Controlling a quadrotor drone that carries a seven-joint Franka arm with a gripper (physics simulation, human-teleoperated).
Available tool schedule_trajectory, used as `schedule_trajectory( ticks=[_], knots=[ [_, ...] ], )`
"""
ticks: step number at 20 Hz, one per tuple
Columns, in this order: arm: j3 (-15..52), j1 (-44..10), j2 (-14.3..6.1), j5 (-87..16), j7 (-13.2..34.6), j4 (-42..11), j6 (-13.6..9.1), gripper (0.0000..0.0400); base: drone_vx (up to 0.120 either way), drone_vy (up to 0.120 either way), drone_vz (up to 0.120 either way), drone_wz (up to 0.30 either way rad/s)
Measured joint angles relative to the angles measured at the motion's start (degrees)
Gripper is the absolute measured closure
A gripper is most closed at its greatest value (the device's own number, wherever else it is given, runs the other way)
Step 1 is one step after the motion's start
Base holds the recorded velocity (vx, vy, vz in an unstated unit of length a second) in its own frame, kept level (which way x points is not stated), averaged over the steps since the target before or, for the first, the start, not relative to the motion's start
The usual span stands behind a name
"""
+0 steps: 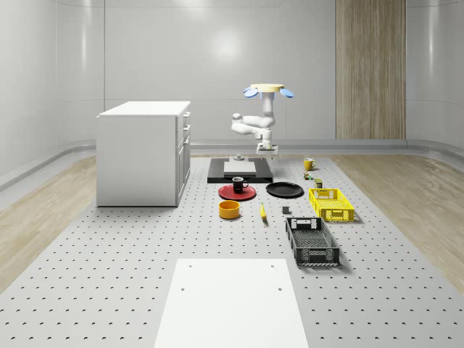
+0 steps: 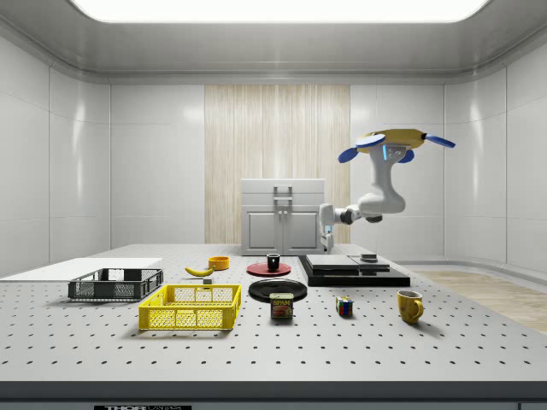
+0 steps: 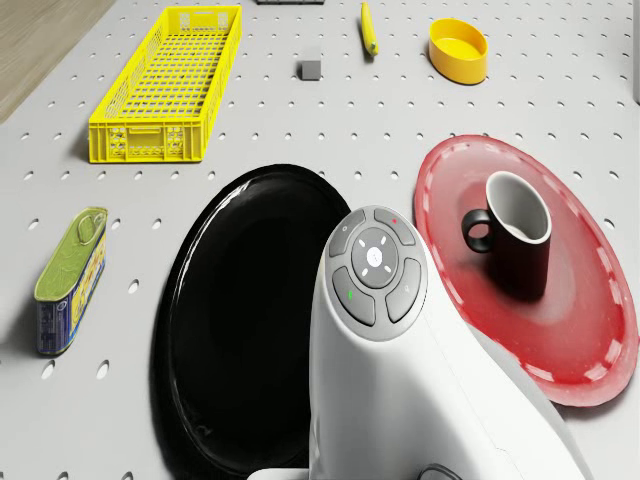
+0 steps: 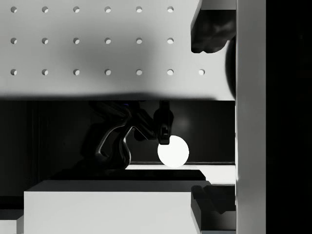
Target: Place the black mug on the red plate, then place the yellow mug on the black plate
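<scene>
Gripper wide and empty above the dark platform

The gripper hangs with its two dark fingers spread far apart; nothing is between them and they touch nothing. It points down over the edge of a flat black platform that bears a white slab. The drone hovers above it, over that platform, with the white arm folded beneath.

Below the gripper and nearer the whole-scene camera, the black mug stands upright on the red plate. The mug is glossy, pale inside, with a loop handle. The plate is a shallow round dish with light dashes along its rim. Just beside it lies the black plate, a shiny bare disc. The yellow mug stands on the grey perforated table, well off to the gripper's side, towards the whole-scene view's right
</scene>
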Motion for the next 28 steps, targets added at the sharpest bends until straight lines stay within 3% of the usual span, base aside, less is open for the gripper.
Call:
schedule_trajectory(
  ticks=[28],
  knots=[
    [0.04, -0.1, -0.33, 0.13, 0.07, 0.02, 0.31, 0.0, -0.12, 0.12, 0.0, 0.0]
  ],
)
